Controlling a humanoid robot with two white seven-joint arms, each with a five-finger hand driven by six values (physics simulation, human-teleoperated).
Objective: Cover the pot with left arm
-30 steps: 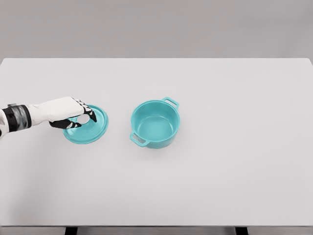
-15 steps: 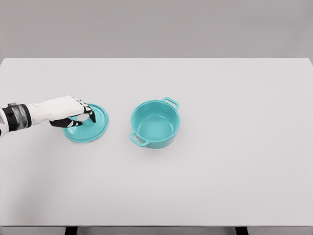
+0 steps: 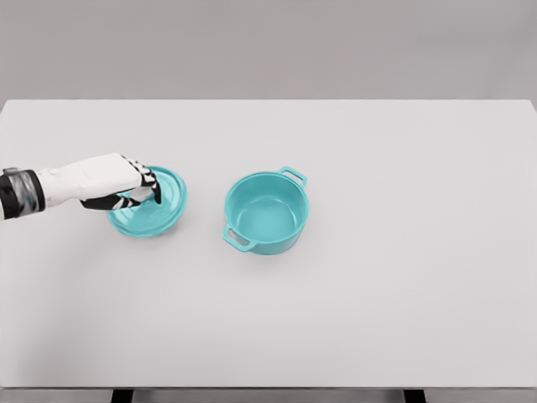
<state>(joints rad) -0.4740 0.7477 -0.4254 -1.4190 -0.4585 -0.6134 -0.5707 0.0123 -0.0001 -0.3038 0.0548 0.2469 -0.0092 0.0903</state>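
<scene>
A teal pot (image 3: 266, 213) with two side handles stands open near the middle of the white table (image 3: 377, 294). To its left is the matching teal lid (image 3: 151, 211), lifted a little and tilted. My left hand (image 3: 143, 190) comes in from the left edge and is shut on the lid's knob, with its fingers curled over the lid's centre. The knob itself is hidden under the fingers. The right arm is out of view.
A bare strip of table about a hand's width separates lid and pot. The table's front edge runs along the bottom of the head view, with a grey wall behind.
The left hand has closed on the lid's knob and risen slightly. The lid has come up off the table with it and shifted a little upward in the picture.
</scene>
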